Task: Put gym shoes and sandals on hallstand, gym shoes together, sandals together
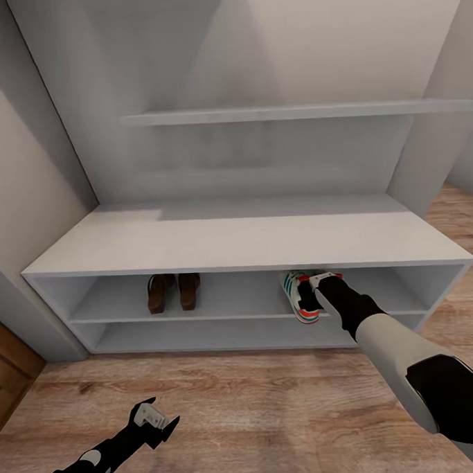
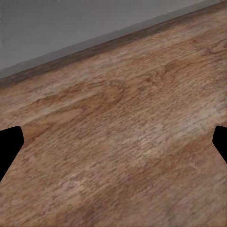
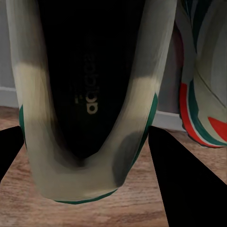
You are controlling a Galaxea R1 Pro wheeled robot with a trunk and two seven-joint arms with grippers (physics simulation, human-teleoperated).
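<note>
Nearest, the left gripper [image 1: 160, 422] hangs over the wood floor [image 1: 259, 402] with its fingers spread wide and nothing between them. Farther in, the right gripper [image 1: 315, 288] is closed on a gym shoe [image 3: 85, 104] at the front edge of the shoe rack's [image 1: 250, 239] upper shelf, toward its right end, beside the other gym shoe [image 3: 203, 94]. Two sandals [image 1: 173, 291] sit side by side left of the middle of that shelf.

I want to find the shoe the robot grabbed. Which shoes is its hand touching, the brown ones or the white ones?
The white gym shoe, at the shelf's right end; the right end effector grips it. The brown sandals sit apart, untouched.
</note>
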